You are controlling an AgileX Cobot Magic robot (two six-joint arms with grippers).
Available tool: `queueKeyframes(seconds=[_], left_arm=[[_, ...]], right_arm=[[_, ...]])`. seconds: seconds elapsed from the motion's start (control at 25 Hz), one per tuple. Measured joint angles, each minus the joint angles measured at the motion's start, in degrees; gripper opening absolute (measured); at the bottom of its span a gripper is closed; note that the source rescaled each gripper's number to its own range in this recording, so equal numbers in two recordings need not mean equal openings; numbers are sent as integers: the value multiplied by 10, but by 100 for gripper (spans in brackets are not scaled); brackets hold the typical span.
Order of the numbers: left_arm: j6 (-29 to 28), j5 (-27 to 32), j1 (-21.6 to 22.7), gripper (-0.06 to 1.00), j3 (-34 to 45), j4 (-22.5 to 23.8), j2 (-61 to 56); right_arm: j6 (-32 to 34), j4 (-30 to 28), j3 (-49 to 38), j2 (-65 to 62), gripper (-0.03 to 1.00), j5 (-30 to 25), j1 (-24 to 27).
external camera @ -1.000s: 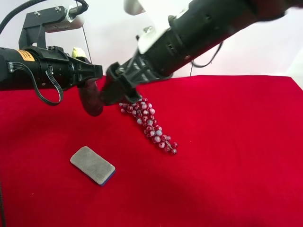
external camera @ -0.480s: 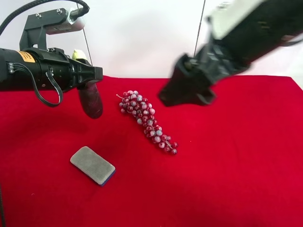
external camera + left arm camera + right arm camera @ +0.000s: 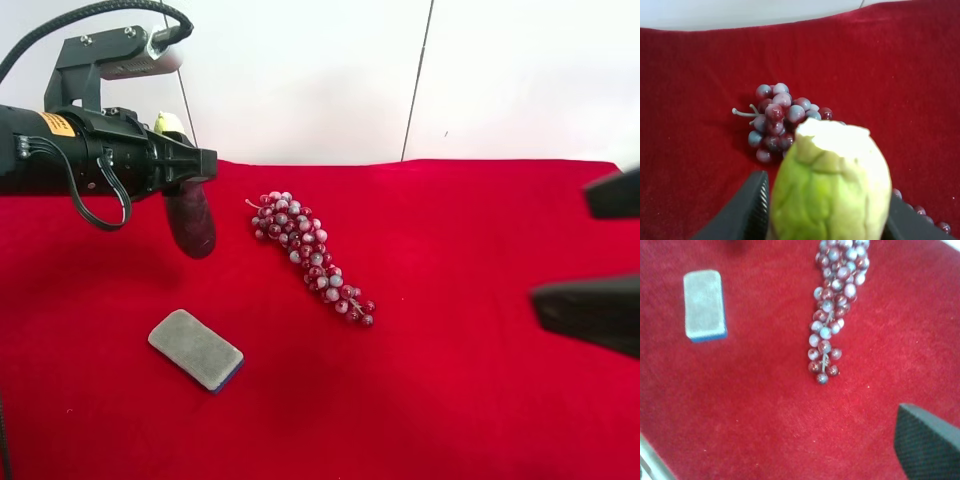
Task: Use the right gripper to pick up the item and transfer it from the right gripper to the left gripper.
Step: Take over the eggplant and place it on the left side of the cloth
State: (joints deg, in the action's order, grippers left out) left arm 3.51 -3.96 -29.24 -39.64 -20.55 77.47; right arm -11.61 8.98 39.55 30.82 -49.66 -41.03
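The item (image 3: 190, 222), a dark purple glossy eggplant piece, hangs down from my left gripper (image 3: 196, 168), which is shut on its upper part above the red cloth. Its pale cap sticks out above the fingers. In the left wrist view the pale green cap (image 3: 830, 185) fills the space between the black fingers (image 3: 747, 215). My right gripper (image 3: 560, 245) is open and empty at the exterior high view's right edge, far from the item. In the right wrist view only one black finger (image 3: 930, 445) shows.
A red-grey grape bunch (image 3: 310, 255) lies on the red cloth (image 3: 450, 400) between the arms; it also shows in the right wrist view (image 3: 832, 305) and the left wrist view (image 3: 777, 122). A flat grey sponge (image 3: 196, 349) lies near the front left, also in the right wrist view (image 3: 704, 304).
The right gripper has let go of the item and pulled away to the right edge. The left gripper keeps hold of the item and has barely moved.
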Motion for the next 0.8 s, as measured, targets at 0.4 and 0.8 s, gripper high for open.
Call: queueKeyframes(seconds=[0.4,0.8], left_arm=[[0,13,0,1,0,0,0],[4,66,2,1,0,24,0]], right_arm=[[50,-10,-95,-223,100,-92,0],[90,-46,-121,-276,100,-114,0]])
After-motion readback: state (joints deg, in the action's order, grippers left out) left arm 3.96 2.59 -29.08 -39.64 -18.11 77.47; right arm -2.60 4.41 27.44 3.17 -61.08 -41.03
